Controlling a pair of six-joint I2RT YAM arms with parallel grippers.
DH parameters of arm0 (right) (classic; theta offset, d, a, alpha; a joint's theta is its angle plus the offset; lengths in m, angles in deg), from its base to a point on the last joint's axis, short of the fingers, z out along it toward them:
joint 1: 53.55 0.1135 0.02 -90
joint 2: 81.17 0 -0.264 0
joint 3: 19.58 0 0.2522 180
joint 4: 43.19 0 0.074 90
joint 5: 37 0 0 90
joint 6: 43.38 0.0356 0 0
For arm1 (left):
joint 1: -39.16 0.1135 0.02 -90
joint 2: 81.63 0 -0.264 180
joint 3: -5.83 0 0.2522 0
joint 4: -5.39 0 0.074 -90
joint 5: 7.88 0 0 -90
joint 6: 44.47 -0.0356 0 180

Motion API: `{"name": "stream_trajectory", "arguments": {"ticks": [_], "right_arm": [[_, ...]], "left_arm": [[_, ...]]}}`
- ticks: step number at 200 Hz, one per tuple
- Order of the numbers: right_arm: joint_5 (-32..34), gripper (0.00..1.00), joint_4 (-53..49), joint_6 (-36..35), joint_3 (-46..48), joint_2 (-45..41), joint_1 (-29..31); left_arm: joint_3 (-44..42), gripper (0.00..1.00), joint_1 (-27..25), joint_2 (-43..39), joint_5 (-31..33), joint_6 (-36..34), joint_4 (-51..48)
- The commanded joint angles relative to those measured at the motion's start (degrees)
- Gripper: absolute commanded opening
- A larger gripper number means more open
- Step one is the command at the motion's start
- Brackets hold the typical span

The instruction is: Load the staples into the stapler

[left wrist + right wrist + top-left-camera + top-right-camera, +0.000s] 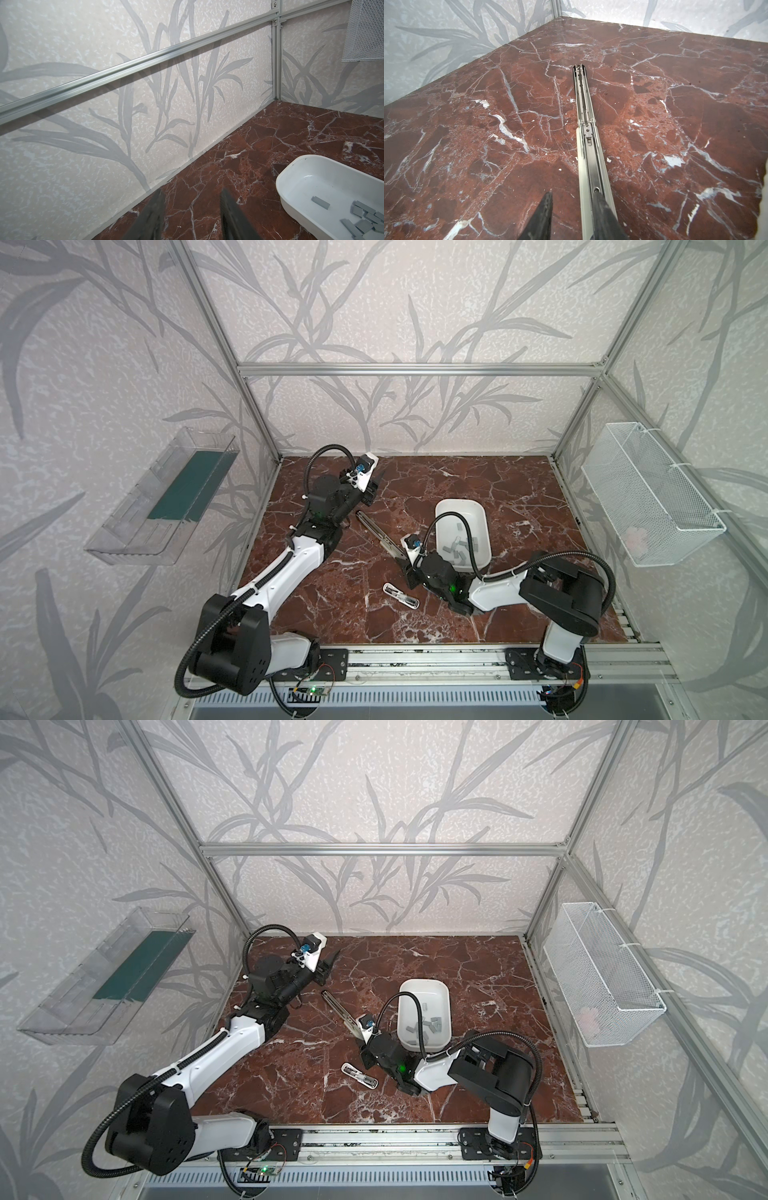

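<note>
Staples (457, 546): a loose heap of small grey strips lay in the near end of a white tub (440, 510), none held.
Stapler (588, 133): lay opened out flat on the red marble table (519, 593), its metal channel facing up, just left of the tub in both top views.
Right gripper (574, 194): was low over the near end of the stapler, jaws spread. One finger overlapped the stapler's near end, while the other stood clear of it with bare marble between.
Staples to right gripper: near, off to its right in both top views, inside the tub and not touching it.
Left gripper (191, 191): was high over the back of the table, just left of centre, jaws apart with nothing between them, well away from the staples and stapler.
Small white-and-silver object (401, 595): lay on the marble just left of the right arm's wrist.
</note>
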Motion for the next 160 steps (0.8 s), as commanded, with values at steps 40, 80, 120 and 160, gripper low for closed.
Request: {"name": "stream_trajectory", "arguments": {"ticks": [40, 80, 120, 160], "right_arm": [[12.82, 0.62, -38.1, 7.25, -8.97, -20.66, -0.39], [-0.01, 0.62, -49.76, 10.67, -11.48, -28.31, -12.21], [4.79, 0.6, -62.3, 8.62, -13.97, -31.12, -16.97], [-0.54, 0.55, -70.57, 6.81, -16.34, -25.31, -26.48]], "left_arm": [[1.9, 0.43, -0.41, -4.97, -4.35, -4.59, -3.69], [3.52, 0.99, -5.68, -6.74, 10.84, 17.92, 3.88], [-9.2, 0.99, -5.19, -17.8, 25.3, 35.17, -7.59], [-26.05, 0.99, -2.64, -35.97, 26.34, 35.1, -19.07]]}}
